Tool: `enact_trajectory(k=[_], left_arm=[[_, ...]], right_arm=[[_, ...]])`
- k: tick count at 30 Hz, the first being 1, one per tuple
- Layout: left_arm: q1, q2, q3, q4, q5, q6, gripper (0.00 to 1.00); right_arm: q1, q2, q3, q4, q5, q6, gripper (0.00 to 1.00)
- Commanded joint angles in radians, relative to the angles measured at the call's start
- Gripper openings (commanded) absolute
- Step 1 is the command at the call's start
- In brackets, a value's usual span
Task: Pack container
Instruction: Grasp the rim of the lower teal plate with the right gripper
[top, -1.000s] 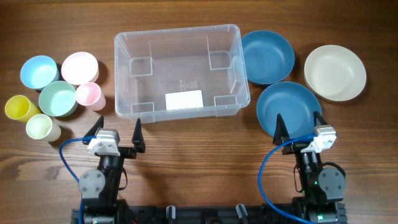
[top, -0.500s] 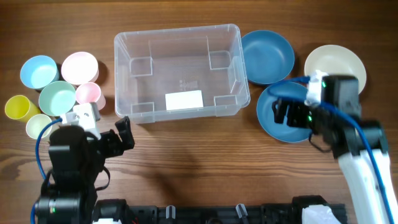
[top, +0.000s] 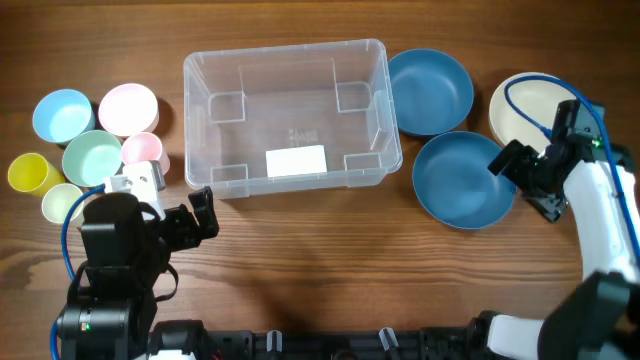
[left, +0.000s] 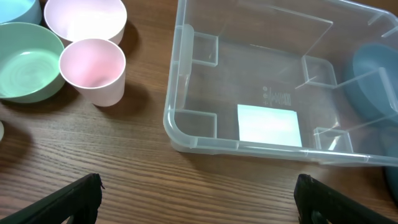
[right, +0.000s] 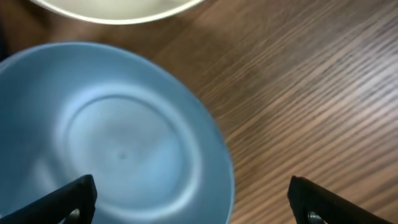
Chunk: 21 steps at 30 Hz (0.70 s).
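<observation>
Since half a second ago my right pincer (right: 193, 194) has swung outward, to my right. It is released, jaws wide, over the right rim of the near blue bowl (right: 118, 143). The container (top: 300, 120) sits empty to my left, long axis left-right. My left pincer (left: 196, 199), also released, is nearer it.

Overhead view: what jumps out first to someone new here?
The clear container sits empty mid-table, a white label on its base. Pastel bowls and cups crowd the table to its left, while two blue bowls and a cream bowl lie to its right. The right gripper hangs open over the right rim of the nearer blue bowl.
</observation>
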Motion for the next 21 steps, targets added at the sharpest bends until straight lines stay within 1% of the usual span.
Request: enact_trajectory(k=[1,6,8,10,11,12,13,14,15,16,21], left_arm=[[0.006,-0.002,0.02,0.0,0.019,-0.009,1.0],[0.006,-0.002,0.02,0.0,0.019,-0.009,1.0],[0.006,-0.002,0.02,0.0,0.019,-0.009,1.0],[0.006,-0.002,0.02,0.003,0.019,-0.009,1.0],[0.006,-0.002,0.02,0.005,0.019,-0.009,1.0],[0.006,-0.002,0.02,0.005,0.019,-0.009,1.0],[0.006,-0.002,0.02,0.005,0.019,-0.009,1.0],[0.006,-0.002,0.02,0.005,0.019,-0.009,1.0],[0.006,-0.002,0.02,0.005,0.019,-0.009,1.0],[0.006,-0.002,0.02,0.005,0.019,-0.009,1.0],[0.006,-0.002,0.02,0.005,0.019,-0.009,1.0]], right_arm=[[-0.021,0.116,-0.012,0.041,-0.017,-0.068,1.0],[-0.022,0.258,-0.012,0.11,-0.084,-0.069,0.99],[-0.022,0.305,-0.012,0.127,-0.084,-0.068,0.89],[-0.022,0.317,-0.012,0.129,-0.084,-0.069,0.71],[-0.022,0.317,-0.012,0.13,-0.084,-0.068,0.64],[-0.022,0.317,-0.012,0.129,-0.083,-0.069,0.54],[-0.022,0.317,-0.012,0.129,-0.084,-0.069,0.47],[-0.022,0.316,-0.012,0.129,-0.084,-0.069,0.33],[-0.022,0.316,-0.012,0.129,-0.084,-0.069,0.27],[-0.022,0.316,-0.012,0.129,-0.084,-0.069,0.27],[-0.022,0.316,-0.012,0.126,-0.084,-0.069,0.17]])
